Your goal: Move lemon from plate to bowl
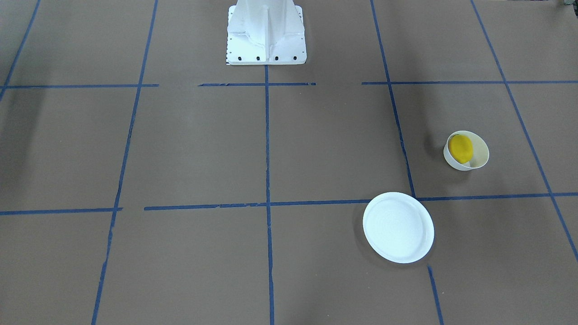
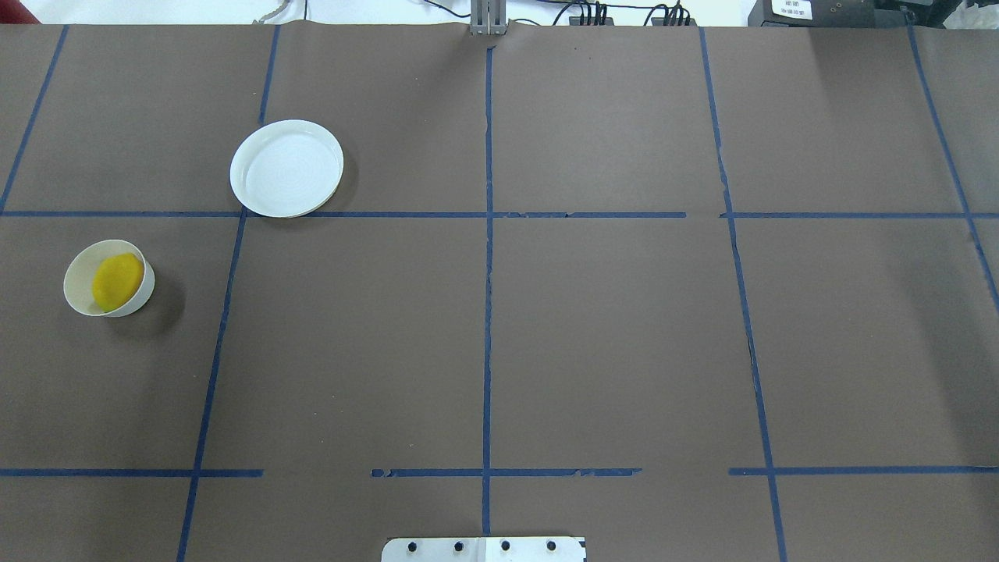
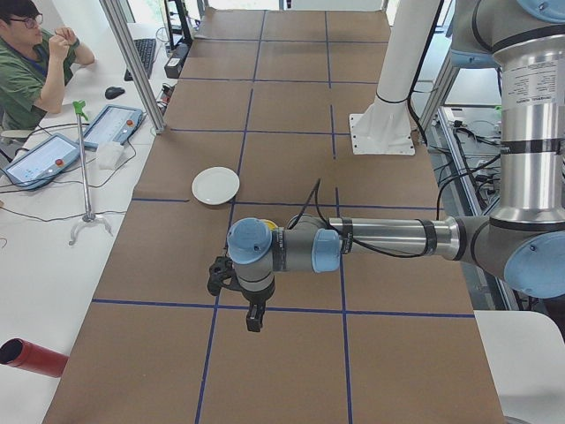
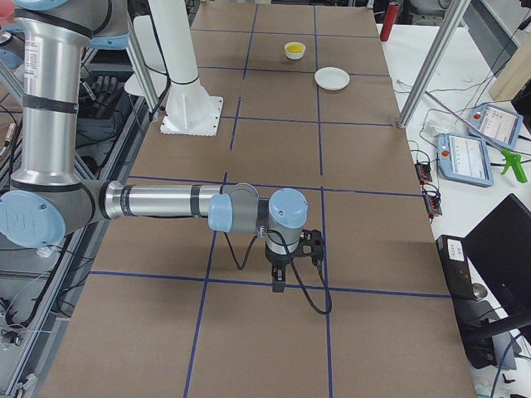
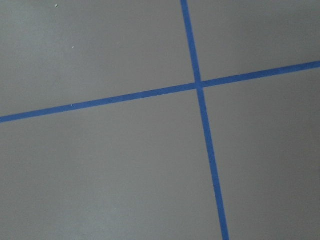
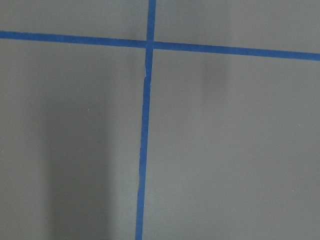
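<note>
The yellow lemon (image 2: 117,281) lies inside the small white bowl (image 2: 78,297) at the table's left side; the pair also shows in the front view, lemon (image 1: 461,148) in bowl (image 1: 481,155). The flat white plate (image 2: 286,168) stands bare, farther from the base, and shows in the front view (image 1: 398,227) too. My left gripper (image 3: 254,318) shows only in the left side view, hanging over the table. My right gripper (image 4: 278,282) shows only in the right side view, far from both dishes. I cannot tell whether either is open or shut.
Blue tape lines cross the brown table. The white robot base (image 1: 265,34) stands at the table's edge. An operator (image 3: 35,66) sits at a side desk with tablets. A red cylinder (image 3: 31,358) lies by the table's near left corner.
</note>
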Robot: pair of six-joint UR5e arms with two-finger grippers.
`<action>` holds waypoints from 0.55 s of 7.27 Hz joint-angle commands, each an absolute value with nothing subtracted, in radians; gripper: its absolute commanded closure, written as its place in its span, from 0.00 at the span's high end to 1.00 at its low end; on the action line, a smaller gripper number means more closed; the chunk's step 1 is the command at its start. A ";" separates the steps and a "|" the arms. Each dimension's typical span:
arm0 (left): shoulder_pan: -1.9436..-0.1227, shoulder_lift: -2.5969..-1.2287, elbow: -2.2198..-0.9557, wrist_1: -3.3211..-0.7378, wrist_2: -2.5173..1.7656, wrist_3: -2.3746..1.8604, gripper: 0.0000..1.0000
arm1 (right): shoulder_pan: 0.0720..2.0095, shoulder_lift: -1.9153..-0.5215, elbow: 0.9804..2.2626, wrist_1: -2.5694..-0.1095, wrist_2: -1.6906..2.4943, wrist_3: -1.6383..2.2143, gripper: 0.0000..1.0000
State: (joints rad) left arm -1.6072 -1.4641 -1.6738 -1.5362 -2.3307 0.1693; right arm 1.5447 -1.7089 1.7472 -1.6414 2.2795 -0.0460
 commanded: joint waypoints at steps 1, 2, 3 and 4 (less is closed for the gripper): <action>-1.612 -1.453 -1.667 -1.537 -2.347 0.173 1.00 | 1.545 -1.709 1.747 -1.641 2.279 -0.046 1.00; -1.612 -1.453 -1.675 -1.537 -2.344 0.173 1.00 | 1.545 -1.709 1.747 -1.641 2.279 -0.046 1.00; -1.611 -1.454 -1.671 -1.539 -2.339 0.172 1.00 | 1.545 -1.709 1.746 -1.641 2.279 -0.046 1.00; -1.611 -1.454 -1.675 -1.540 -2.341 0.170 1.00 | 1.545 -1.709 1.747 -1.641 2.279 -0.046 1.00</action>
